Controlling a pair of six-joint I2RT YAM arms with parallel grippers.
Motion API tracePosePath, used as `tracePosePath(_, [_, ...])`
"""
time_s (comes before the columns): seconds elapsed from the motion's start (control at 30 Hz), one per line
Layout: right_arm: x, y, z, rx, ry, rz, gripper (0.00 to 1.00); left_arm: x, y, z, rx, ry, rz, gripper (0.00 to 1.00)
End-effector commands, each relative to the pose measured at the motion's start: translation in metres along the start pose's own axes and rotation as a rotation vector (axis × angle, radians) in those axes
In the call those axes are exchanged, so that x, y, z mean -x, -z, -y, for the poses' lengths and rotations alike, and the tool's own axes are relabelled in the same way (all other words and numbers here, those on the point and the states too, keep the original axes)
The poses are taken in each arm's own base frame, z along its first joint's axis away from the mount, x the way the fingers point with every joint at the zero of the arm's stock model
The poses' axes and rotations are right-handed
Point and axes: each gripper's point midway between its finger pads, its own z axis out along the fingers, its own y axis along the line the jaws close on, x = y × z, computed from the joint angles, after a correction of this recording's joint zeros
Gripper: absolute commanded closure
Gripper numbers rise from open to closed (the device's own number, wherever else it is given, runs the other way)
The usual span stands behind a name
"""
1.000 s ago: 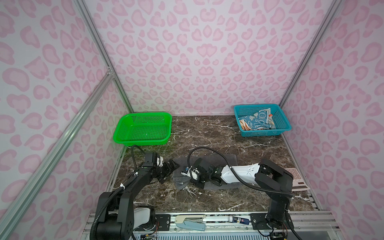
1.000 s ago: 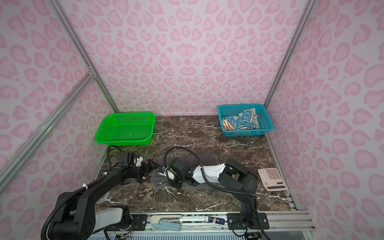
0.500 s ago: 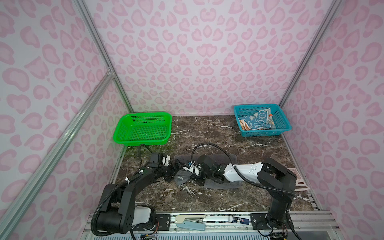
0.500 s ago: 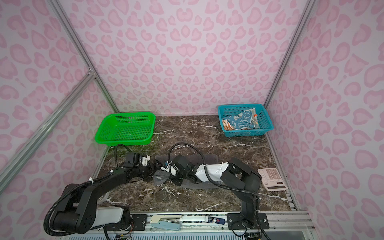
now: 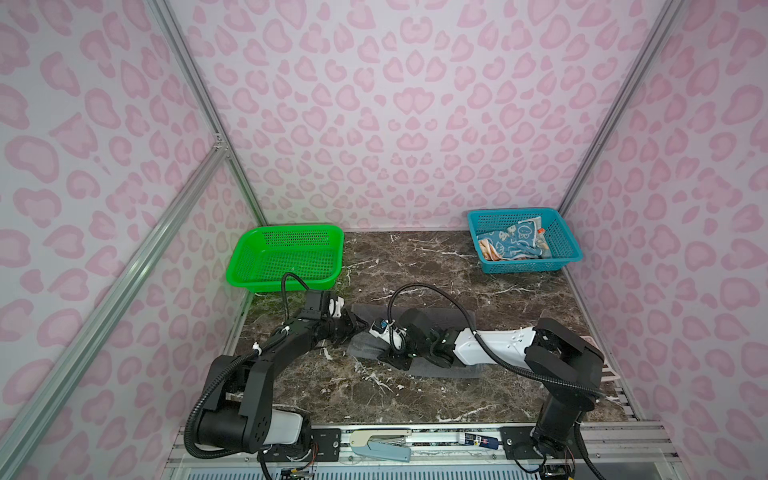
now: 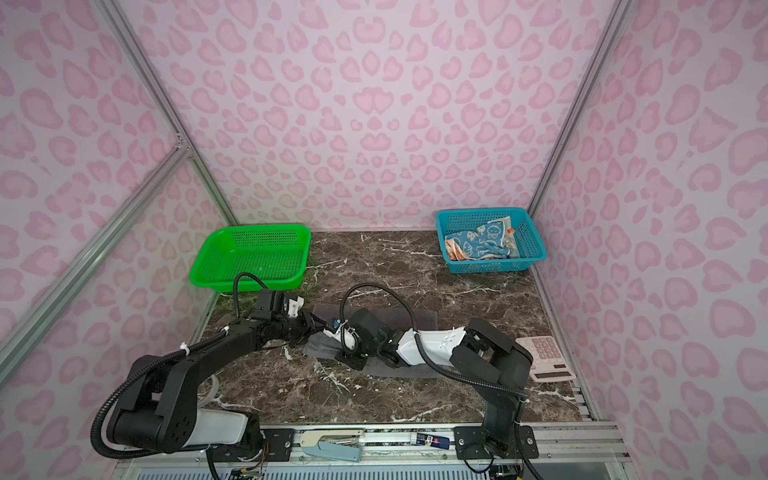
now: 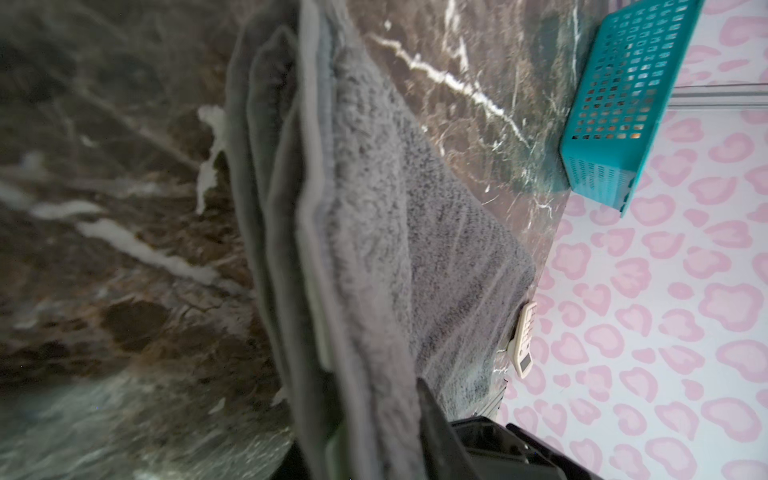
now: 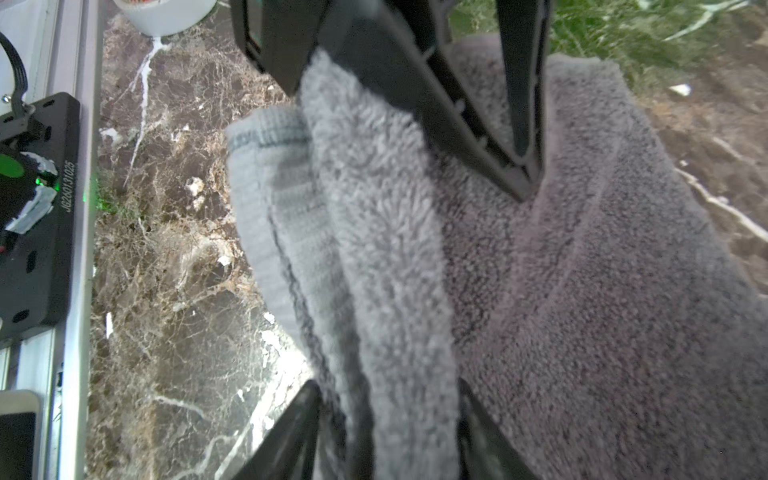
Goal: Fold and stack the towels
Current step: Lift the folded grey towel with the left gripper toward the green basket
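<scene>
Lower centre-left in a top view, the left jaws are closed on the left edge of the grey towel (image 5: 444,314), which lies part-folded on the worktop (image 5: 415,270). Check that every layer is pinched before you lift. Just to the right, the right jaws stand parted around the same fold, apparently not pinching it; back them clear first. The patterned towels (image 5: 515,245) sit upper right, in the teal basket (image 5: 528,266).

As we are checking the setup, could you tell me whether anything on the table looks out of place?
A pink calculator lies at the right edge of the table, unrelated to towel folding. The blue towel sits crumpled in the teal basket, not folded.
</scene>
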Motion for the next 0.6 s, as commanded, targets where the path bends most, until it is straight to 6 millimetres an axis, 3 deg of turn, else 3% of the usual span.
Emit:
tracePosePath(0.0, [0.011, 0.013, 0.015, -0.104, -0.043, 0.062, 0.28, 0.003, 0.004, 0.008, 0.003, -0.073, -0.013, 0.9])
tracePosePath(0.03, [0.013, 0.019, 0.019, -0.129, -0.051, 0.078, 0.23, 0.004, 0.004, 0.009, 0.008, -0.083, -0.015, 0.95])
tracePosePath(0.17, [0.022, 0.047, 0.032, -0.238, -0.078, 0.127, 0.02, 0.012, 0.008, 0.02, 0.012, -0.138, -0.015, 0.96])
tracePosePath(0.33, [0.03, 0.081, 0.041, -0.321, -0.103, 0.171, 0.01, 0.039, 0.026, 0.05, 0.053, -0.284, 0.029, 0.96])
tracePosePath(0.57, [0.03, 0.103, 0.045, -0.366, -0.124, 0.192, 0.01, 0.105, 0.069, 0.112, 0.15, -0.531, 0.199, 0.96])
